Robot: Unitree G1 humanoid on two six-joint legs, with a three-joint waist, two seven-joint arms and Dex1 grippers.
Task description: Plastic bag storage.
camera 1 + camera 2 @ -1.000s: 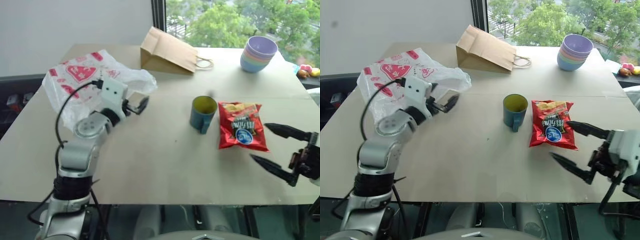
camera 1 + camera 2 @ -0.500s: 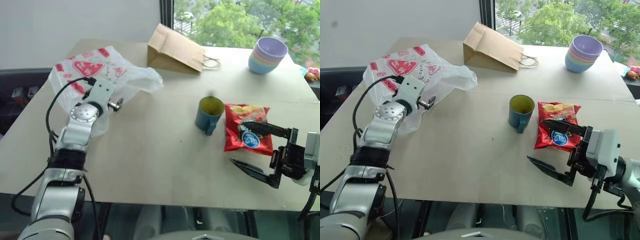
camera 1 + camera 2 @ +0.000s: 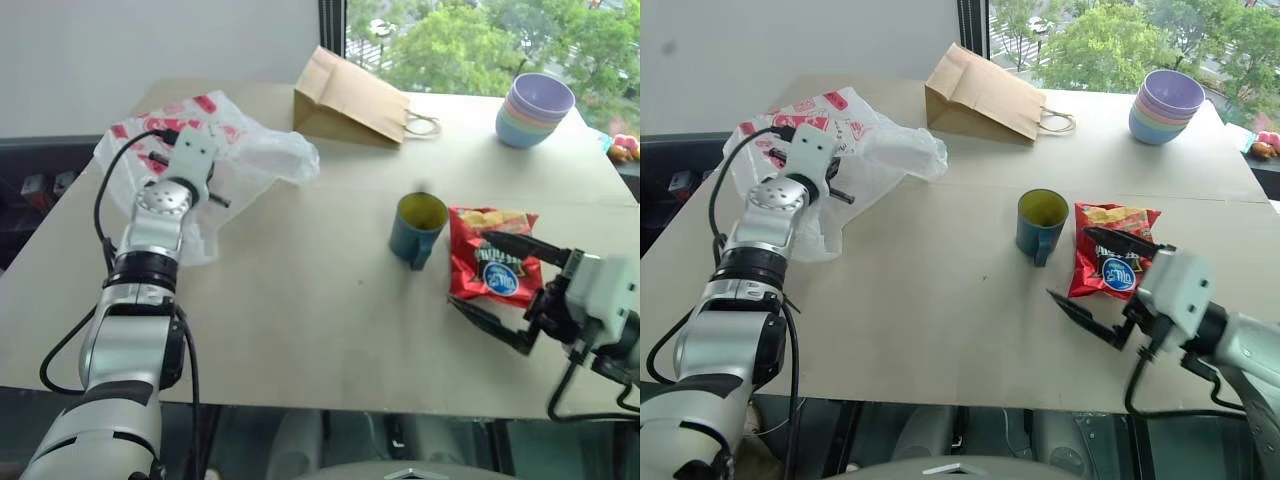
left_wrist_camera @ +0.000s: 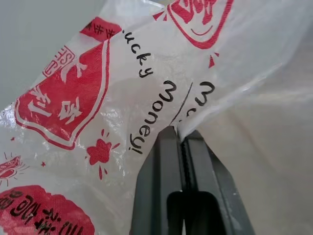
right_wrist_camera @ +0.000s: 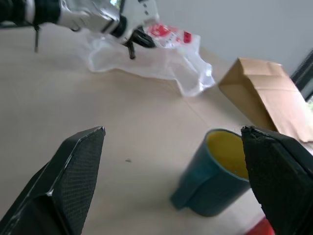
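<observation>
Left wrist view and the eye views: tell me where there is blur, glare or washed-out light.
Left wrist view: the left claw shut on the plastic bag is soft at close range, while the bag's print reads clearly. Left eye view: the window is bright and pale; the table is evenly lit, with only faint shadows. Right wrist view: the right claw's open fingers are sharp.

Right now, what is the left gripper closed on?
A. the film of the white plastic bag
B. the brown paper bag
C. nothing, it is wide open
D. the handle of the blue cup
A: in the left wrist view the left gripper has its two black fingers pressed together with a fold of the plastic bag pinched between them.
</observation>
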